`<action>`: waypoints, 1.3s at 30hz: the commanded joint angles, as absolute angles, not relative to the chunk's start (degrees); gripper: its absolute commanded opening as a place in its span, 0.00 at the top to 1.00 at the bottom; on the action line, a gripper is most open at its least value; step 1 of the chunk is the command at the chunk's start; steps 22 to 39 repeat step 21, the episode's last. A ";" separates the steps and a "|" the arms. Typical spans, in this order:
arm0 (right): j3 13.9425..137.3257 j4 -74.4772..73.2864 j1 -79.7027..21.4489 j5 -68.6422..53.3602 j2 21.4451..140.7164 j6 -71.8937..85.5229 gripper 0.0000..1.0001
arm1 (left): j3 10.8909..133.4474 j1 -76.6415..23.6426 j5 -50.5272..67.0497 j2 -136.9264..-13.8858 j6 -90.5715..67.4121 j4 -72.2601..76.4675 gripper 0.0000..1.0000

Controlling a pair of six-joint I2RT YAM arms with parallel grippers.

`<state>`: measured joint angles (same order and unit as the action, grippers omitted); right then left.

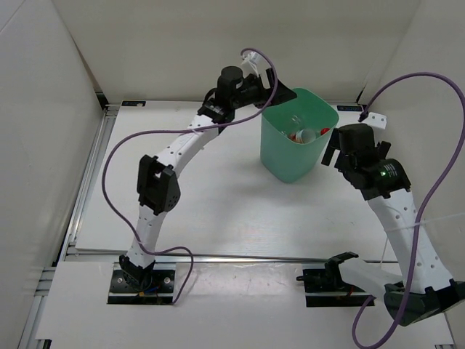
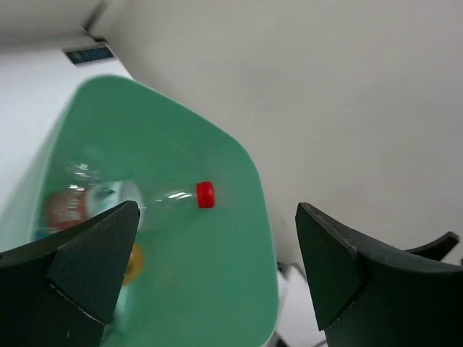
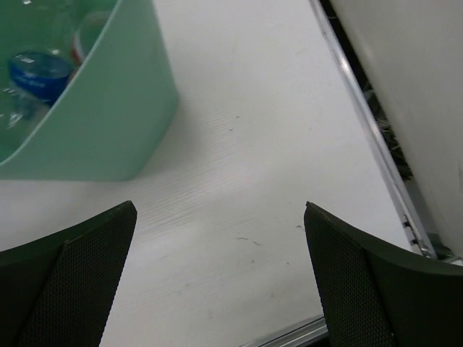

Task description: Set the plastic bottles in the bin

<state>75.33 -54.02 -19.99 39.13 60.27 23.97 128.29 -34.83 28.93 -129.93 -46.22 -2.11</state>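
The left end effector's [image 2: 217,242] 2 dark fingers [image 2: 87,267] fill the foreground, spread wide with nothing between them, over the far-left rim of the mint-green bin [image 1: 287,161]. Down inside it a clear bottle [image 2: 170,200] with a red cap shows, slightly blurred, near a red-labelled bottle [image 2: 69,207] and a bit of an orange bottle [image 2: 133,262]. The right end effector [image 3: 221,213] hangs just beside the bin's right wall, above the white bench [image 1: 218,207], jaws wide apart and holding nothing; a blue-labelled bottle [image 3: 40,72] shows inside from there
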 commanded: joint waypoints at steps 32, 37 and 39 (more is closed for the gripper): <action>78.85 -55.09 -20.48 4.11 64.78 20.56 0.00 | 56.89 -31.99 -36.61 -62.51 -16.61 -11.60 0.00; 78.85 -55.09 -20.48 4.11 64.78 20.56 0.00 | 56.89 -31.99 -36.61 -62.51 -16.61 -11.60 0.00; 78.85 -55.09 -20.48 4.11 64.78 20.56 0.00 | 56.89 -31.99 -36.61 -62.51 -16.61 -11.60 0.00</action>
